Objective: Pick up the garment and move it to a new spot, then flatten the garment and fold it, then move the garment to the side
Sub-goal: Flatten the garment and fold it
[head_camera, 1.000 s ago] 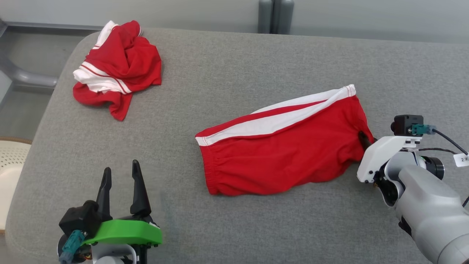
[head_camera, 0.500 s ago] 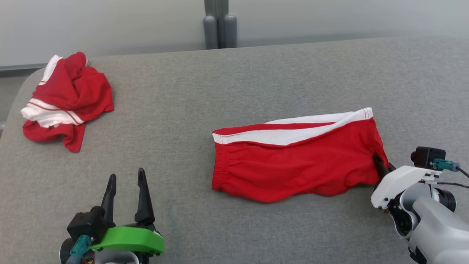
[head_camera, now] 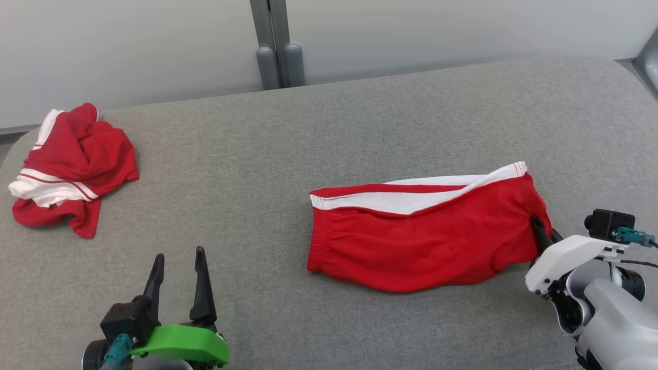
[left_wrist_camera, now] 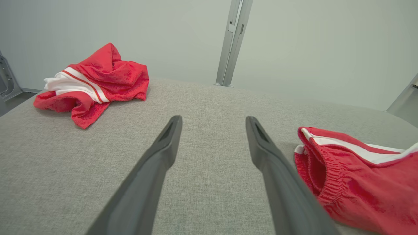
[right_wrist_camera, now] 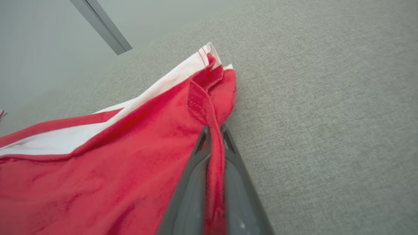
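- Garment (head_camera: pixel 421 241): red shorts with a white side stripe, lying mostly flat on the grey padded surface (head_camera: pixel 360 128), right of centre and toward the near side.
- Long axis runs left-right, with the right end angled slightly toward the far side.
- Elastic waistband is at the left end and its opening faces left; leg hem is at the right end.
- White stripe runs along the far edge from the waistband to the far-right corner.
- Near edge is wavy, with light wrinkles across the red panel.
- Right gripper (head_camera: pixel 537 226): at the garment's right end, jaws closed together on a pinched fold of red hem. The right wrist view shows cloth squeezed between both fingers.
- Left gripper (head_camera: pixel 180 254): near-left, well apart from the garment, fingers pointing to the far side, jaws spread wide with nothing between them.
- Second red-and-white garment (head_camera: pixel 67 164): crumpled in a heap at the far-left edge of the surface, touched by neither gripper.
- Grey post (head_camera: pixel 275 46): stands behind the far edge against a pale wall.
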Tool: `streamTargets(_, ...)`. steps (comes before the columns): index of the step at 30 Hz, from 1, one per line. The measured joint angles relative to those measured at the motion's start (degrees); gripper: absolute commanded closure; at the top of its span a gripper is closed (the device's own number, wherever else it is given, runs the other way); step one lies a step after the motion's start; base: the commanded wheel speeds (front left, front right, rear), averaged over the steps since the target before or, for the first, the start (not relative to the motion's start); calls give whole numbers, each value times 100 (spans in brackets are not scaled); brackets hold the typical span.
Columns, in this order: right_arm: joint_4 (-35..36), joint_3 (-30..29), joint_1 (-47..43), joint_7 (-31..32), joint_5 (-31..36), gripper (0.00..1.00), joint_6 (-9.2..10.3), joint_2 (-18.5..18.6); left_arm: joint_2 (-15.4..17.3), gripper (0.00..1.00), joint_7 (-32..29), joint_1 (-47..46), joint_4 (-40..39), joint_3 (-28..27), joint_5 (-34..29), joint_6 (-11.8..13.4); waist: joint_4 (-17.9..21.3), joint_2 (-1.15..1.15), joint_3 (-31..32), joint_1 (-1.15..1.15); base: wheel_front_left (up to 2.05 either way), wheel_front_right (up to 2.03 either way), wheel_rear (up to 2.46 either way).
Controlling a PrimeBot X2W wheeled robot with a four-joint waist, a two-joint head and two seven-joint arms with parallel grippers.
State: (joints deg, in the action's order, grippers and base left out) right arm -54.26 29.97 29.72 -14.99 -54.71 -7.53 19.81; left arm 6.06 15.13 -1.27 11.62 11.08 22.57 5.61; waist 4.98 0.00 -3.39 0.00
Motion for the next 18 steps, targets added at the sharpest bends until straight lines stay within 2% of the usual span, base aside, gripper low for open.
streamTargets(8,662,68,-9,-5,375,100,2,-132,-8,0,0,137,76,-62,0,26,-284,0,204,0,0,0,0)
streamTargets(14,1249,330,8,176,513,100,3,-404,-49,0,0,227,46,-112,1,26,-584,0,329,0,0,0,0)
streamTargets(18,1365,511,113,352,627,100,3,-708,-81,0,0,244,40,-104,1,9,-771,0,356,0,0,0,0)
